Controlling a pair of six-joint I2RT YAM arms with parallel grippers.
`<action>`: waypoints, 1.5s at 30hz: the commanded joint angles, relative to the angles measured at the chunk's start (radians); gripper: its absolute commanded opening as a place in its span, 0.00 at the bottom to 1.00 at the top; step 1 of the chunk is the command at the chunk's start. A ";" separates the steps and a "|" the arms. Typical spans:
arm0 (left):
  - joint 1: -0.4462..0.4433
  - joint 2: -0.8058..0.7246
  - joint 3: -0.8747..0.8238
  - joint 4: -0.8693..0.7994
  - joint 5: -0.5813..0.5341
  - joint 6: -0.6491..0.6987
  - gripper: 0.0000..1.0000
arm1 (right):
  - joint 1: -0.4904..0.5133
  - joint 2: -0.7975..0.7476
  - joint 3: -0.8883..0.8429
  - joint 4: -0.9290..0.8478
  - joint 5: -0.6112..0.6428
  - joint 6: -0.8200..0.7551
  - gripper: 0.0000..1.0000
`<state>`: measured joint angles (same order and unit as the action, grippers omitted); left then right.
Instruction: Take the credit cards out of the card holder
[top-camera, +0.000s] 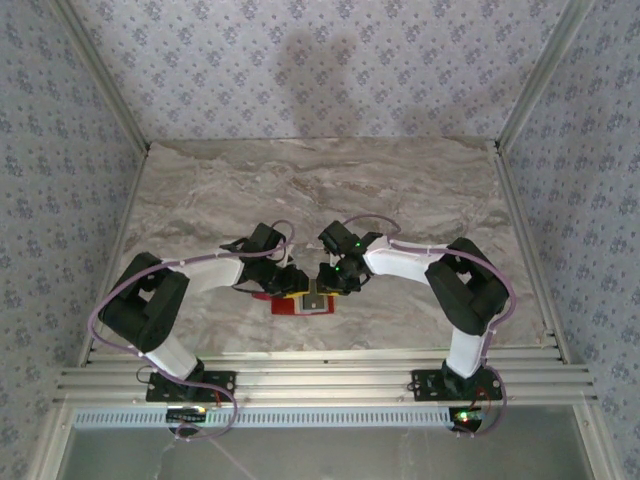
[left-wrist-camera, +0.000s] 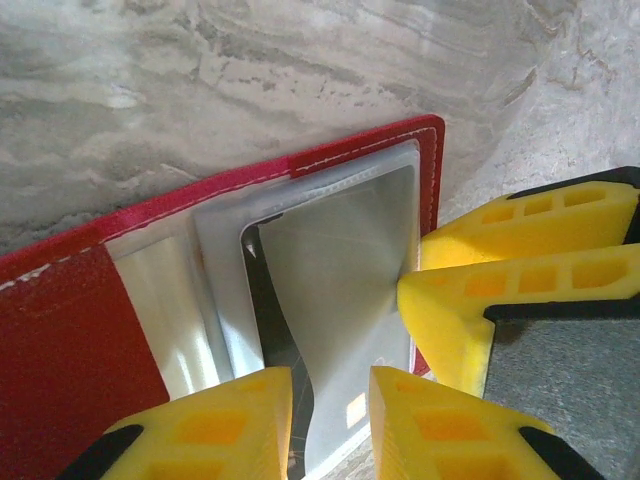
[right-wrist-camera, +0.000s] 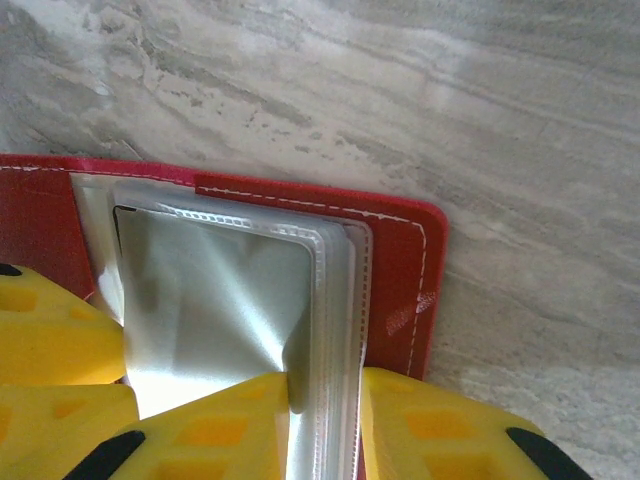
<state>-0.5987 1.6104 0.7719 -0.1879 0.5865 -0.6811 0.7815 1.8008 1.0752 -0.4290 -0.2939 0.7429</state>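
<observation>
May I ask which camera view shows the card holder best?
The left wrist view: the card holder lies open, with red cover, clear sleeves and a credit card's dark edge. The right wrist shows one corner; the top view, a small red patch.

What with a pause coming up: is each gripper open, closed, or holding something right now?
Left gripper: part open over a plastic sleeve of the red holder.
Right gripper: part open over a plastic sleeve too, at its edge.
</observation>
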 joint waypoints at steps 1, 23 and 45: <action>-0.012 0.003 0.030 -0.022 -0.001 0.021 0.27 | 0.007 0.032 0.009 -0.059 0.038 -0.014 0.25; -0.061 0.014 0.116 -0.246 -0.197 0.097 0.30 | 0.010 0.025 0.009 -0.081 0.047 -0.013 0.40; 0.012 -0.076 0.001 -0.050 -0.053 -0.010 0.29 | 0.008 0.034 0.002 -0.076 0.049 -0.012 0.31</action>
<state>-0.6041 1.5318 0.8032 -0.3035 0.4568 -0.6598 0.7879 1.8027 1.0798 -0.4488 -0.2764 0.7395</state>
